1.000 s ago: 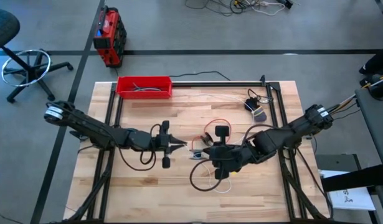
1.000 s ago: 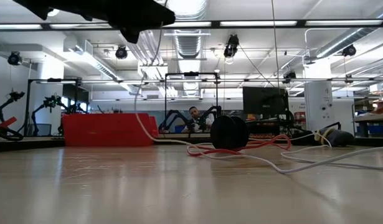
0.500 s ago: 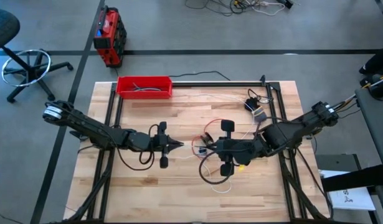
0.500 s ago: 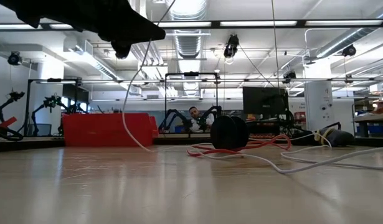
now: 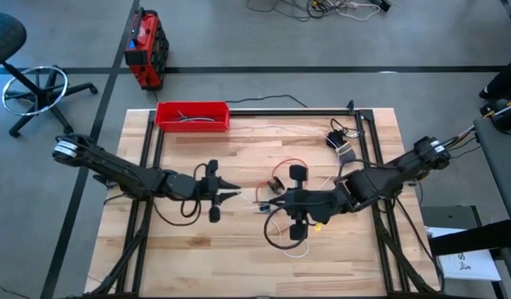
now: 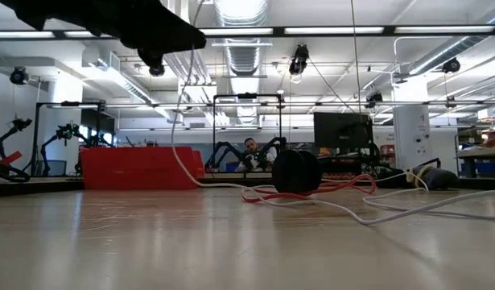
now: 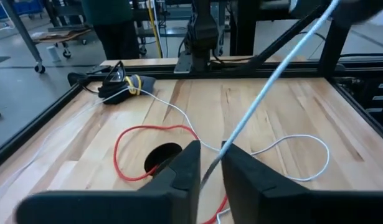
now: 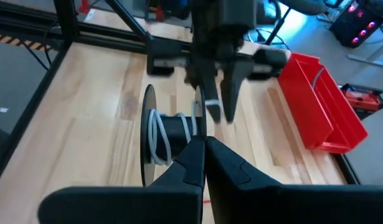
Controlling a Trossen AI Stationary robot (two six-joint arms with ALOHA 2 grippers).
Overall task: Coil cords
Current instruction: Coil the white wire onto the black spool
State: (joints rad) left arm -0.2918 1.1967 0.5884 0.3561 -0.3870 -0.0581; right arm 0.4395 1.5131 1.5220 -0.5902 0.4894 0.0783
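1 red tray (image 5: 192, 115) beyond both cords (image 5: 286, 167)

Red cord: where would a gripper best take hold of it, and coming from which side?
Take the red cord on the bare outer arc of its loop, coming straight down from above. There it lies flat and alone on the table. On the loop's other side, past its black disc, the white cord runs close by, so a pinch would likely catch both.
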